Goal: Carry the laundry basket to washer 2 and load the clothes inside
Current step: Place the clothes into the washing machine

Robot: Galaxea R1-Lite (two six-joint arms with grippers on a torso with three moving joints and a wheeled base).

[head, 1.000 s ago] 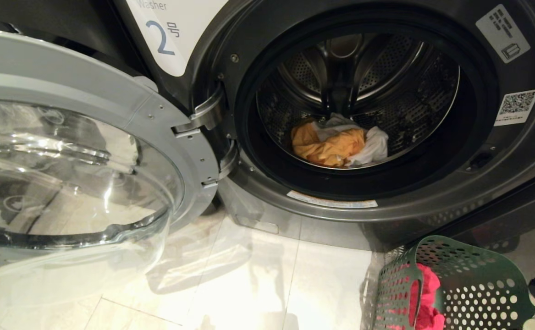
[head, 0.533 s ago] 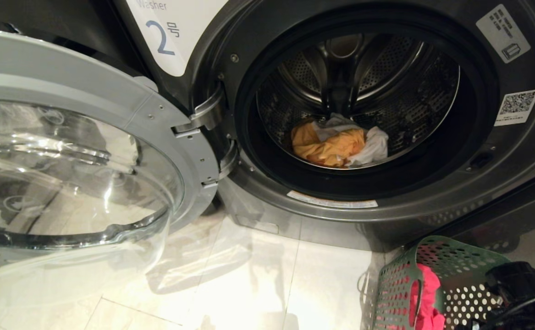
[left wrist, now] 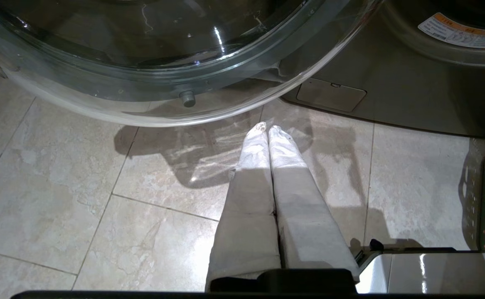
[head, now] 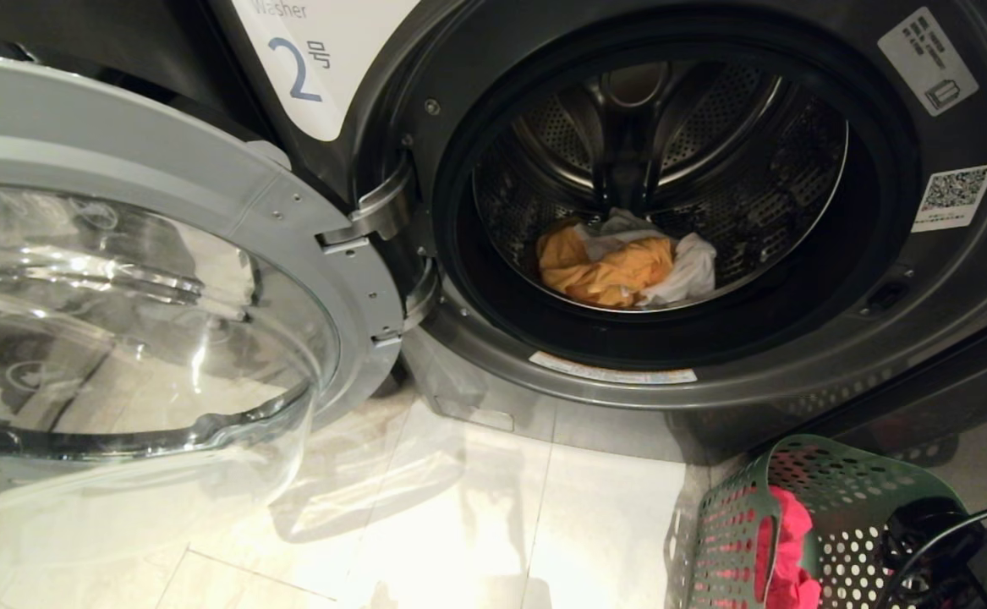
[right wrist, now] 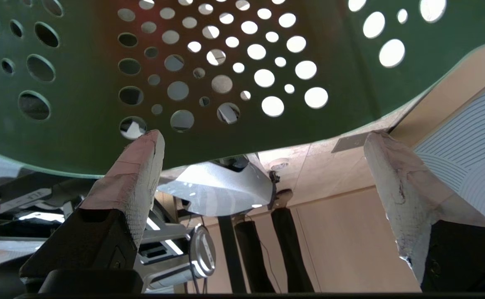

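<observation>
Washer 2 (head: 950, 279) stands with its glass door (head: 163, 211) swung wide to the left. In its drum lie a yellow-orange garment (head: 603, 271) and a white one (head: 692, 266). The green laundry basket (head: 848, 491) sits on the floor at the lower right, with a red-pink garment (head: 789, 541) in it. My right arm (head: 924, 529) is low at the basket's right side. The right gripper (right wrist: 263, 136) is open and empty, its fingertips close against the basket's perforated wall (right wrist: 80, 83). My left gripper (left wrist: 267, 126) is shut, empty, and hangs over the floor below the door.
The open door fills the left half of the head view and overhangs the pale floor tiles (head: 476, 524). A service flap (left wrist: 331, 94) sits low on the washer front. Part of my own silver frame (right wrist: 217, 187) shows past the right fingers.
My right arm has come in from the picture's right edge to the basket's side and dropped lower. Basket, clothes, door and left gripper have not moved.
</observation>
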